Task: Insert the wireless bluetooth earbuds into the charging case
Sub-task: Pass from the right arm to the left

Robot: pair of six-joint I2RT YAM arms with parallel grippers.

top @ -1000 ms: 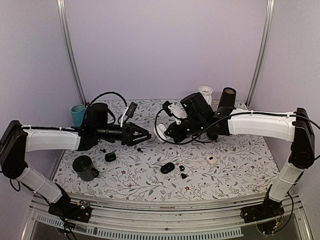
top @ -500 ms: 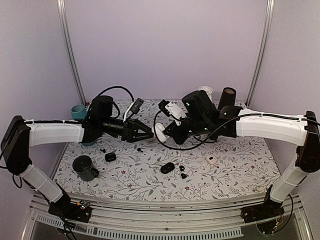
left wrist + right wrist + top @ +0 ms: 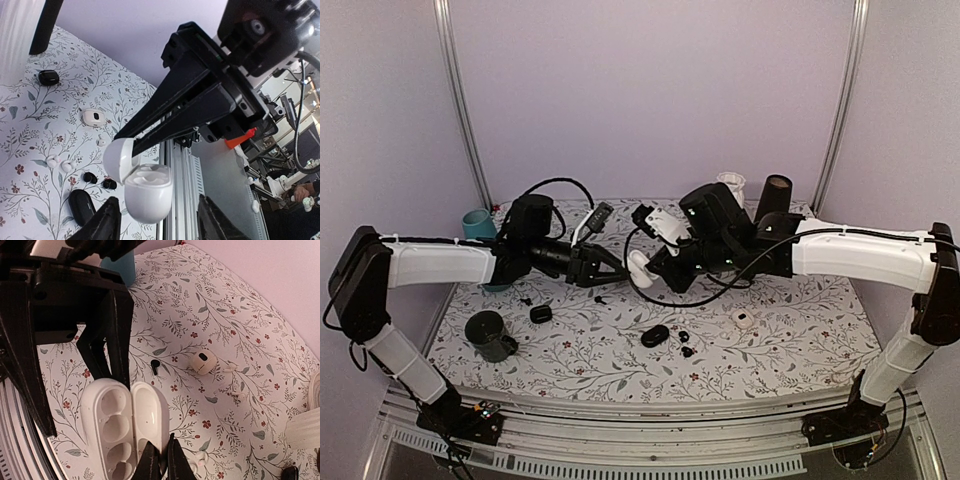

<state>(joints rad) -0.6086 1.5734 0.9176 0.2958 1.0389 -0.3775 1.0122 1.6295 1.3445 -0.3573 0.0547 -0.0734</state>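
A white charging case hangs open in the air, and its cavities look empty. My right gripper is shut on the edge of its lid. It shows in the top view mid-table. My left gripper is open, with one finger on each side just below the case, not touching it. Its tips face the case from the left. Two black earbuds lie beside a black case and show in the left wrist view. A stemmed black earbud lies below the case.
A small black case, a white case and white earbuds lie on the floral table. A dark cup and a teal cup stand at the left. A black cylinder and a white ribbed cup stand at the back.
My left arm has swung up and to the right, bringing its open fingers closer to the case. My right gripper has risen slightly with the case.
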